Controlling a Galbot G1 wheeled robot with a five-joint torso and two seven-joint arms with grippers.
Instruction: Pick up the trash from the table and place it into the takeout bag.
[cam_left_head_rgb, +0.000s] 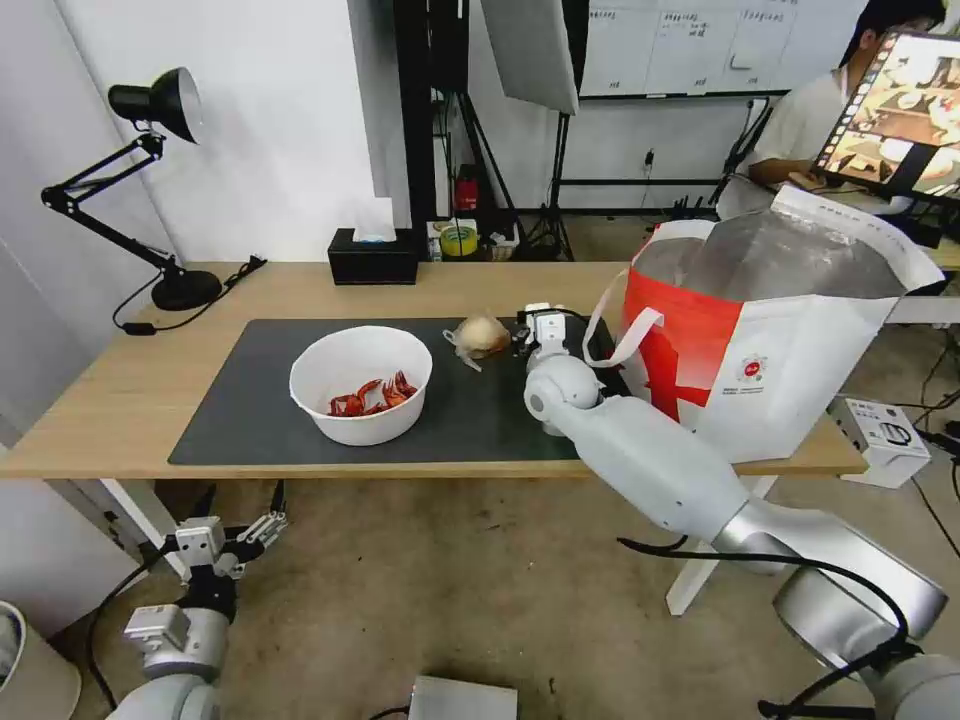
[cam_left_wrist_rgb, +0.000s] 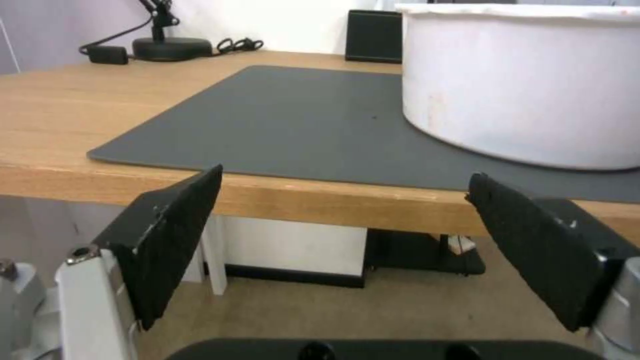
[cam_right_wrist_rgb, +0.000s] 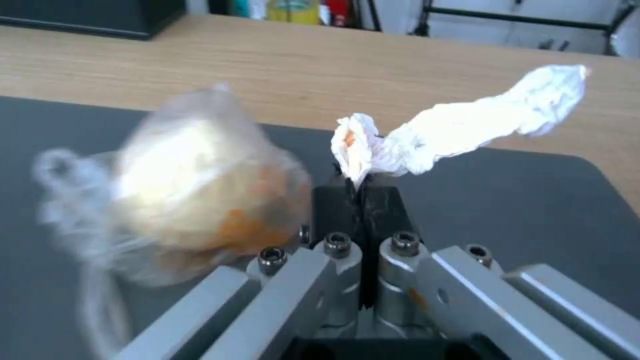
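My right gripper is shut on a small white tissue wad, which sticks out past its fingertips just above the dark mat. The beige ball with clear film lies right beside it on the mat. In the head view the right gripper is between the ball and the white-and-red takeout bag, which stands open at the table's right end. The white bowl with red crayfish shells sits mid-mat. My left gripper hangs open below the table's front edge.
A black tissue box and a black desk lamp stand along the table's back. In the left wrist view the table edge and the bowl's wall are just ahead of the open fingers. A white box sits on the floor at the right.
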